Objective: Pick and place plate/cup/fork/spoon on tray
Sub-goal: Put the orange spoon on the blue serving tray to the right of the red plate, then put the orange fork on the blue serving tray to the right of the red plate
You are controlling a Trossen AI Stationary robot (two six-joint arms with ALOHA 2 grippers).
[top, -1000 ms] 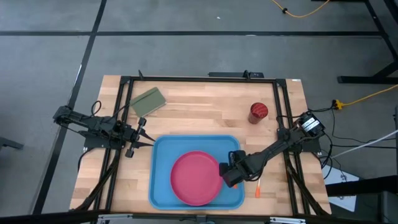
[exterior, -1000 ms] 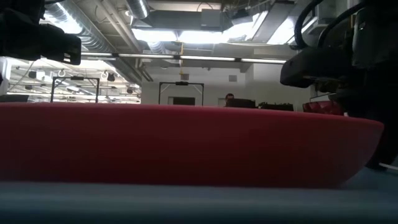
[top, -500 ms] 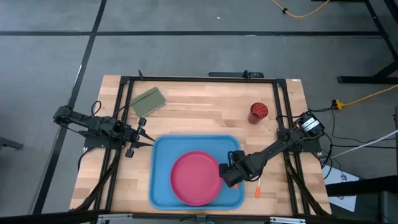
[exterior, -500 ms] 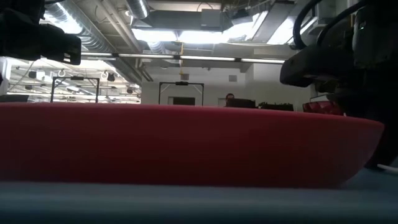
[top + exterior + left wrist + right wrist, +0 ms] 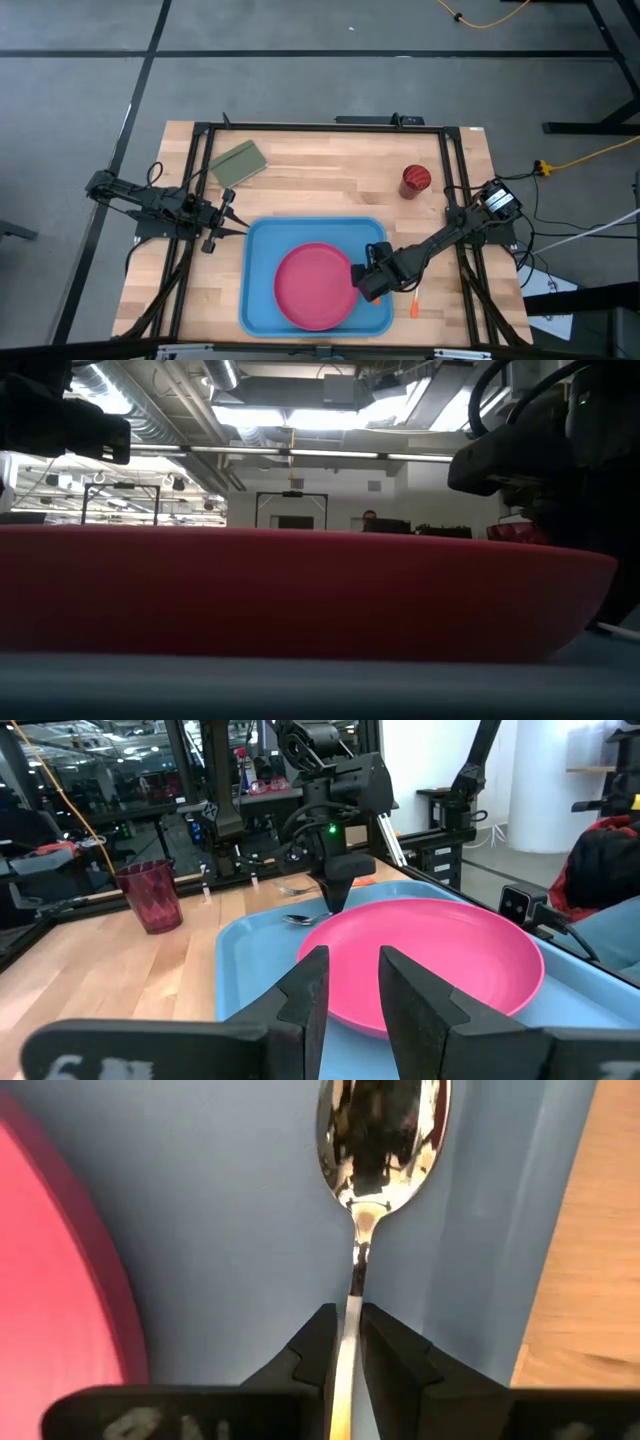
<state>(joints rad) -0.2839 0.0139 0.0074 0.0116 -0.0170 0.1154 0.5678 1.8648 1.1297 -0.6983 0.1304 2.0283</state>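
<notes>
The pink-red plate (image 5: 315, 285) lies in the light-blue tray (image 5: 262, 240). My right gripper (image 5: 365, 283) is over the tray's right part, beside the plate, a little open around the spoon (image 5: 383, 1130). The spoon's silver bowl (image 5: 298, 918) is low over the tray floor near the right rim. The dark red cup (image 5: 416, 179) stands on the table at the far right. The fork's orange handle (image 5: 414, 303) lies on the table just right of the tray. My left gripper (image 5: 228, 222) waits by the tray's far left corner, its fingers a little apart and empty. The spoon's thin stem (image 5: 352, 1305) is between my right gripper's two slightly parted fingers, just behind the silver bowl. The fingers come from above, pointing down, across the spoon. The spoon lies about level over the tray floor; whether its bowl rests on the floor I cannot tell.
An olive-green pad (image 5: 235, 163) lies at the table's far left. The low view is filled by the plate's side (image 5: 300, 595). A black frame runs round the table top. Bare wood shows between the pad and the cup.
</notes>
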